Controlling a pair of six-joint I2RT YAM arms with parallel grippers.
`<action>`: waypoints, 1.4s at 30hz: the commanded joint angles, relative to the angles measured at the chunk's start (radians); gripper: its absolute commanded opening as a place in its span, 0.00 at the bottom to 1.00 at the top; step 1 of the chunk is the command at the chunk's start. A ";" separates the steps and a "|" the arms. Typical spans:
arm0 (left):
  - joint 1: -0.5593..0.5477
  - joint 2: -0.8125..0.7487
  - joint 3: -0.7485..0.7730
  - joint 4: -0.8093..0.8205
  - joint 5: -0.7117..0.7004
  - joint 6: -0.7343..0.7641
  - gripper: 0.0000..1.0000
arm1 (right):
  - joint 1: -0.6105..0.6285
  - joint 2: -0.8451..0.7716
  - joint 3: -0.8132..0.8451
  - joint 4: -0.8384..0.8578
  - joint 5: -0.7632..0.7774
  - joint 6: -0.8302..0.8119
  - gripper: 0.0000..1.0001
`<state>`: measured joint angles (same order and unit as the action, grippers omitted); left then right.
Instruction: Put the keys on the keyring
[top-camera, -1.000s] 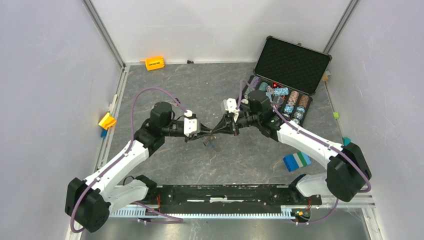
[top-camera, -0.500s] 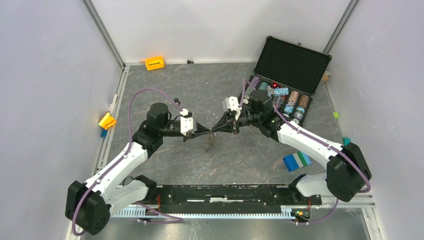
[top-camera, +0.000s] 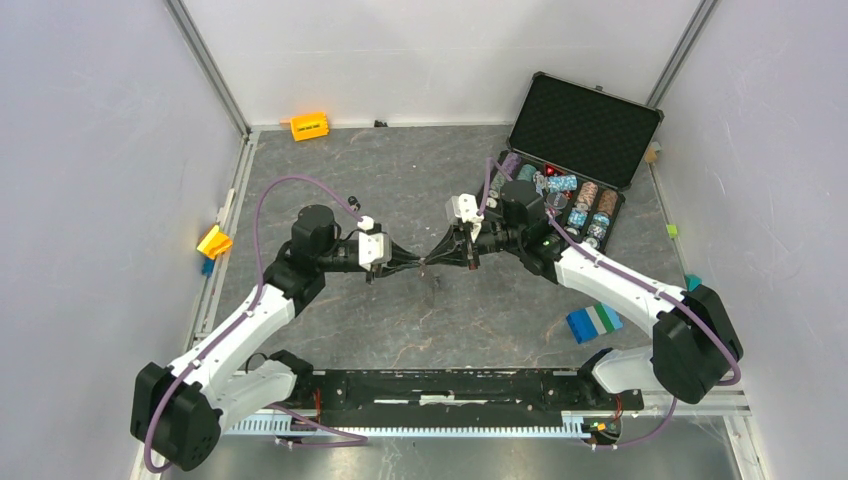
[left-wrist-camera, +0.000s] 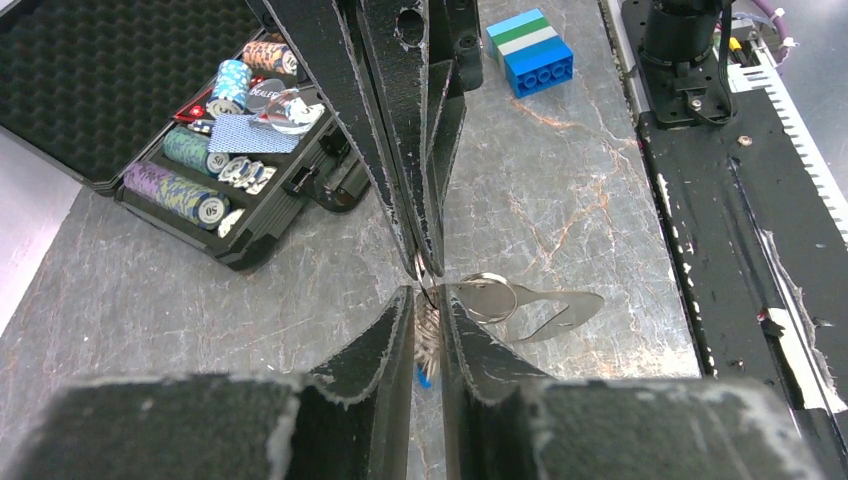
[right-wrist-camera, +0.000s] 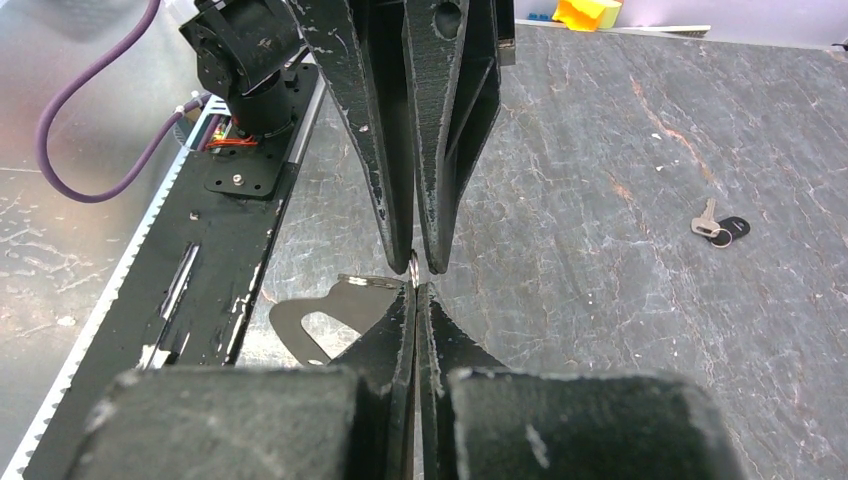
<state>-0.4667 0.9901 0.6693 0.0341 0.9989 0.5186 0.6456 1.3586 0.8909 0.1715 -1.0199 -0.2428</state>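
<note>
My left gripper (left-wrist-camera: 428, 297) and right gripper (right-wrist-camera: 415, 290) meet tip to tip above the table's middle, as the top view shows: left gripper (top-camera: 412, 264), right gripper (top-camera: 438, 259). The left is slightly open around the keyring's wire loop, and the blue key's blue head peeks out below. The right is shut on the thin wire loop of the keyring (left-wrist-camera: 488, 297). The keyring's flat grey piece (left-wrist-camera: 555, 305) sticks out sideways, also visible in the right wrist view (right-wrist-camera: 320, 320). The black key (right-wrist-camera: 722, 228) lies loose on the table.
An open black case of poker chips (top-camera: 560, 190) stands at the back right. A blue-green-white block (top-camera: 593, 322) lies at the front right. An orange block (top-camera: 309, 126) sits at the back, a yellow one (top-camera: 214, 241) at the left edge.
The left arm has drawn back a little to the left and the joined grippers have shifted slightly. The hanging keyring piece has swung beneath them.
</note>
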 joint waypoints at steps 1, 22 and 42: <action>0.005 0.015 0.011 0.045 0.039 -0.040 0.20 | -0.003 -0.003 0.005 0.032 -0.012 -0.001 0.00; 0.012 -0.007 -0.008 0.092 -0.043 -0.130 0.02 | -0.003 0.013 0.035 -0.062 0.037 -0.065 0.38; 0.086 -0.159 0.338 -0.790 -0.366 0.088 0.02 | -0.051 0.402 0.520 -0.276 0.342 -0.181 0.64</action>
<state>-0.3874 0.8509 0.9306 -0.5995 0.7170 0.5644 0.5926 1.6321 1.2556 -0.0532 -0.7273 -0.4095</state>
